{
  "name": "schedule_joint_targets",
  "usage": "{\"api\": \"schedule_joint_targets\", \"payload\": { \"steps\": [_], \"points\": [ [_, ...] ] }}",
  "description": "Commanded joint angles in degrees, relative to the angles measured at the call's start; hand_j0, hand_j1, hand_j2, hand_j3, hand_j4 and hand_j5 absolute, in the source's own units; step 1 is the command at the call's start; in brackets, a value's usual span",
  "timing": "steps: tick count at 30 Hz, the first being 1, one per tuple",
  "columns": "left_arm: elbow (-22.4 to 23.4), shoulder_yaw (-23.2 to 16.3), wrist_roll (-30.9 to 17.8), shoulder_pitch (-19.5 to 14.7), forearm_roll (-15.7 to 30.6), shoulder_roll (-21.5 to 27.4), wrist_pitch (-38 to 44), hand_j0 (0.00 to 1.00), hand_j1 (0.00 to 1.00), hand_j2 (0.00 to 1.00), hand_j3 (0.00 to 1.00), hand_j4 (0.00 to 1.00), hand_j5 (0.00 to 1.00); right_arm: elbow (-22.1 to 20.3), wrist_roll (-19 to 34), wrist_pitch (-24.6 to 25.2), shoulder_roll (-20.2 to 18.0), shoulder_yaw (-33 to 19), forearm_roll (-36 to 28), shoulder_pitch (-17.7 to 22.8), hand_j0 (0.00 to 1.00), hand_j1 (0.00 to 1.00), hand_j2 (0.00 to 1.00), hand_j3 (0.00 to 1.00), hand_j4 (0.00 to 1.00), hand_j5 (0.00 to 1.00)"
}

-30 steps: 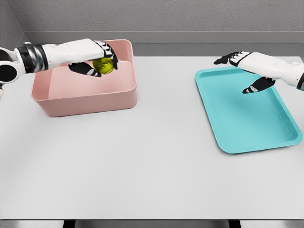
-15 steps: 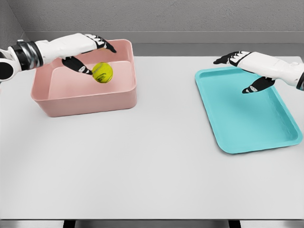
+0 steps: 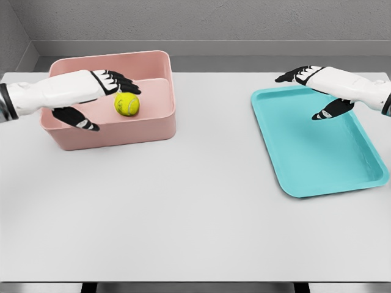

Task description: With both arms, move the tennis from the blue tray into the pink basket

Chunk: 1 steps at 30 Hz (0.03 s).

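The yellow-green fuzzy tennis ball (image 3: 127,104) lies inside the pink rectangular plastic basket (image 3: 131,129), toward its right half, so the transfer looks complete. It sits just to the right of the left robot hand (image 3: 95,97), whose fingers are spread and hold nothing. The right robot hand (image 3: 314,91), also open and empty, hovers over the far edge of the turquoise flat tray (image 3: 317,152), well apart across the white desk (image 3: 201,213). The left arm is much nearer the ball.

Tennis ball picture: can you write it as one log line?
tennis ball: in pink basket | left hand: open | right hand: open over blue tray
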Motion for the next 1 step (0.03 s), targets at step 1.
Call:
{"api": "schedule_joint_targets", "payload": {
  "steps": [1],
  "points": [
    [-2.3, 1.0, 0.1, 0.0, 1.1, 2.3, 0.0, 1.00, 1.00, 1.00, 1.00, 1.00, 1.00, -0.1, 0.0, 0.1, -0.1, -0.1, -0.4, 0.0, 1.00, 1.00, 1.00, 1.00, 1.00, 1.00]
  ]
}}
